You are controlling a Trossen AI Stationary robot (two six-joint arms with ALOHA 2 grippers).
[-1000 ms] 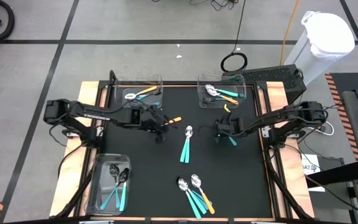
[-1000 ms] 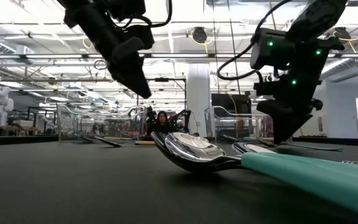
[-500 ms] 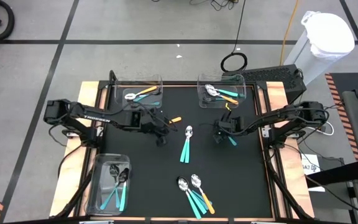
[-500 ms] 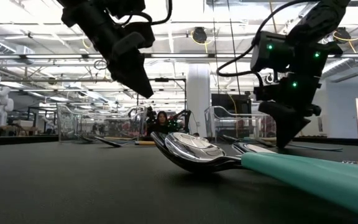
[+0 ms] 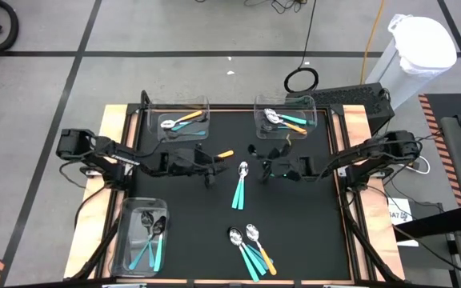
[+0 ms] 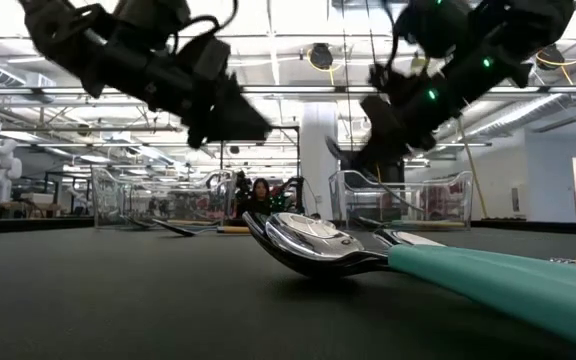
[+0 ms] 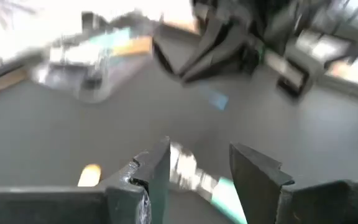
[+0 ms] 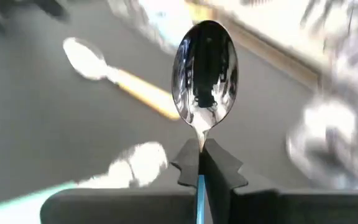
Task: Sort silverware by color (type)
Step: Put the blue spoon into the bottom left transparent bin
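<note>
My right gripper [image 8: 202, 152], over the table's middle [image 5: 264, 164], is shut on a spoon with a light blue handle, whose shiny bowl [image 8: 204, 71] sticks out beyond the fingertips. My left gripper [image 7: 197, 162] hangs open left of it [image 5: 212, 170], above the bowl [image 7: 182, 168] of a teal spoon [image 5: 238, 189] lying flat on the black mat. An orange-handled spoon [image 5: 223, 154] lies close by. Several teal spoons and one orange spoon [image 5: 250, 246] lie near the front edge. My right gripper pinches the spoon at its neck [image 8: 199, 144], where the metal meets the light blue handle, between its two fingers. The fingers come from the table's right side, roughly level, and lie along the spoon. The handle [image 8: 199, 186] runs back between them. The spoon is lifted clear of the mat.
Three clear bins stand on the table. The far left one [image 5: 152, 118] holds orange, teal and blue spoons, the far right one [image 5: 320, 120] holds teal and orange spoons, and the near left one [image 5: 126, 240] holds teal spoons. A white container [image 5: 414, 48] stands on the floor beyond the table's far right corner.
My right gripper has risen from the mat with the light blue spoon, swung toward the table's left edge and tipped from pointing down to nearly level. The spoon is now clear of the mat. My left gripper has tipped flatter.
</note>
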